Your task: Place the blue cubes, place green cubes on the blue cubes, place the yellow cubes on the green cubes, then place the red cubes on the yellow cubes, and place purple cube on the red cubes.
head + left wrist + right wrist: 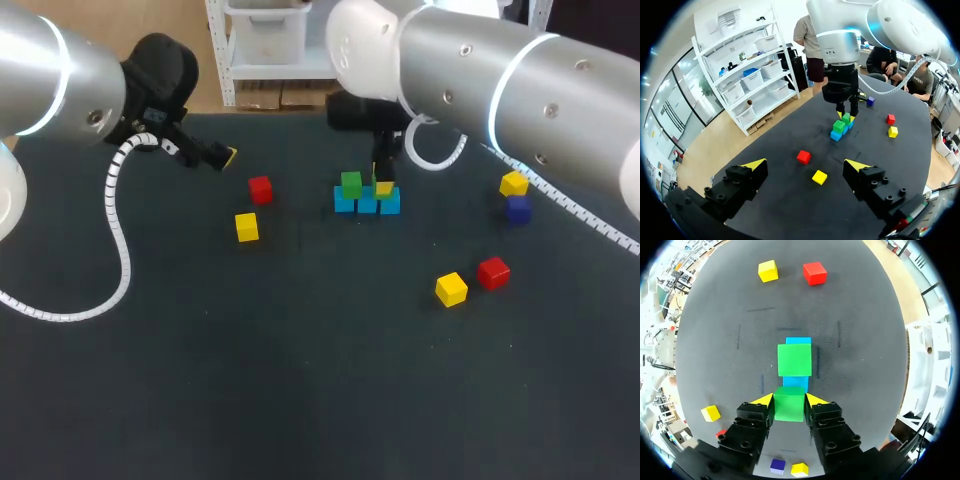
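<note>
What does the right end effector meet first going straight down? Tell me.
Probably the blue cube beneath: the right end effector, shut on a green cube, hangs right over it. Gap unclear.

We read this as a robotics lab, a bench set up for manipulation trials. Two silver-grey robot arms, the left arm and the right arm, come in over one dark matte table. Each carries a black two-finger gripper with yellow tips. The left gripper has its fingers spread wide, and the right gripper is clamped on a green cube. A white coiled cable trails off the left arm. Small plain coloured blocks serve as test props: blue cubes in a row, and a red cube and a yellow cube lying loose. A white ribbed cable trails off the right arm.
</note>
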`<action>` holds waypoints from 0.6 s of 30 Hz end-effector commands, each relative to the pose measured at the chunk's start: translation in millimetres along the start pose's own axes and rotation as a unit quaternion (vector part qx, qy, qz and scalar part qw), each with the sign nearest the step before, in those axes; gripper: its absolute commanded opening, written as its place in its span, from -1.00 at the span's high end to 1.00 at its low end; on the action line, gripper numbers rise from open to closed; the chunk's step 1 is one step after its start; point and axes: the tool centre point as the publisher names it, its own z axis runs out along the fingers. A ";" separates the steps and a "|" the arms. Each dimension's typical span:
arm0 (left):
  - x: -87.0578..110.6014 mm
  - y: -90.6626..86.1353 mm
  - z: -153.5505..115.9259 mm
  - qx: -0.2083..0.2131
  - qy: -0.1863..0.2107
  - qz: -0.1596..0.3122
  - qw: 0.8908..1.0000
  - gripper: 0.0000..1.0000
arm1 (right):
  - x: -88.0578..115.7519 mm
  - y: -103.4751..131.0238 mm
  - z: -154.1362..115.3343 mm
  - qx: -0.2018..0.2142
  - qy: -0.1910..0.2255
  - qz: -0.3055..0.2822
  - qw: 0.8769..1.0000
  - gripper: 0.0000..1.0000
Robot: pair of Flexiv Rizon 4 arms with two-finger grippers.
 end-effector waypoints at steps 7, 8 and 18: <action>0.2 0.8 0.7 0.001 -0.001 0.000 1.000 -1.00 | 1.3 1.7 2.6 -0.001 -0.001 0.000 1.000 0.78; 0.2 0.8 0.7 0.001 -0.001 0.000 1.000 -1.00 | 1.1 1.9 2.7 -0.001 -0.001 -0.001 1.000 0.86; 0.2 0.8 0.7 0.001 -0.001 0.000 1.000 -1.00 | 2.7 2.0 1.0 0.001 -0.003 0.003 1.000 0.84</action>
